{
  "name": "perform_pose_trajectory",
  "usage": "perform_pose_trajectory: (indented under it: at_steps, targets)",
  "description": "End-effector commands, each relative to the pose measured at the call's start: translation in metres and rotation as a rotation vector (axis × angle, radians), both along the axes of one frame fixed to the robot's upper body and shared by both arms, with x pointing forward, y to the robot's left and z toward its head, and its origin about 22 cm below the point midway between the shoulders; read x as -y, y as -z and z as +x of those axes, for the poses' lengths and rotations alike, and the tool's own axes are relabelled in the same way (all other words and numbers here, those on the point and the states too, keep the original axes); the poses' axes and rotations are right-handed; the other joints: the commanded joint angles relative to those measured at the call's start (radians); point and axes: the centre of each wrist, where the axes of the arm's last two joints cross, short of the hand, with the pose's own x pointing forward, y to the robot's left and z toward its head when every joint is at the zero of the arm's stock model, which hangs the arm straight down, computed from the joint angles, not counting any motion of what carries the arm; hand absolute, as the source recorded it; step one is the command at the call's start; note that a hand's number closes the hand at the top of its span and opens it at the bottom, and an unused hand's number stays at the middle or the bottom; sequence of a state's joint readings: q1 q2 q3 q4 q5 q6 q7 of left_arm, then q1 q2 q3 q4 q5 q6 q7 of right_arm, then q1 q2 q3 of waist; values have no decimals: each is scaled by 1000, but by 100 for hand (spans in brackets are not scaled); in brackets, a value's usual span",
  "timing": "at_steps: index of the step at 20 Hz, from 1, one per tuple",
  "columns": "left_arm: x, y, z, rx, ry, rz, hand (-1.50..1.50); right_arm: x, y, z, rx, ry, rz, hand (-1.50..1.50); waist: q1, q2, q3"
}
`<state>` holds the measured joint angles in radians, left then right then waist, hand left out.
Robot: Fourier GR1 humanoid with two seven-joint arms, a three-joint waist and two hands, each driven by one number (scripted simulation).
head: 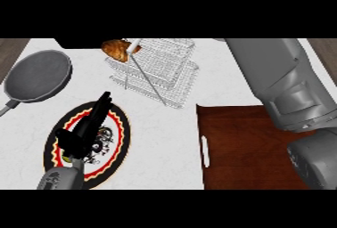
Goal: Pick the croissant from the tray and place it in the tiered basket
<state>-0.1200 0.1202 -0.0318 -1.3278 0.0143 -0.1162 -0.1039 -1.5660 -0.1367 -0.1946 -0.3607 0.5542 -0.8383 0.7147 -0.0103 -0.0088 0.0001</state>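
Note:
The golden-brown croissant (117, 49) lies at the far left corner of the white wire tiered basket (164, 67), beside the basket's slanted white centre rod; no hand is touching it. Nothing lies on the visible part of the brown wooden tray (230, 133) at the right. My left hand (82, 133) rests over the patterned plate, its fingers straight and pointing away from me. Only the grey forearm (283, 80) of my right arm shows, running over the tray and out past the far edge. Its hand is out of view.
A grey frying pan (38, 75) sits at the far left with its handle toward the left edge. A round plate (115, 116) with a black, red and yellow rim lies under my left hand. A dark shape (79, 42) lies at the far edge, behind the croissant.

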Motion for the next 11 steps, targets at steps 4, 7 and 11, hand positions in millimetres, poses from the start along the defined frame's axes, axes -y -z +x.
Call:
perform_pose_trajectory:
  at_steps: [4, 7, 11]
  targets:
    - [-11, 12, -12, -34, -58, -8, 0, 60, 6, -4, 145, 94, 92, -150, -66, -24, 2]
    - [-22, 5, -19, -37, -74, 8, 0, 99, -8, -12, 176, 97, 64, -150, -76, -33, 3]
    - [-18, 0, -12, -32, -98, -3, 0, 122, 18, -27, 115, 29, 64, -150, -102, -36, 2]
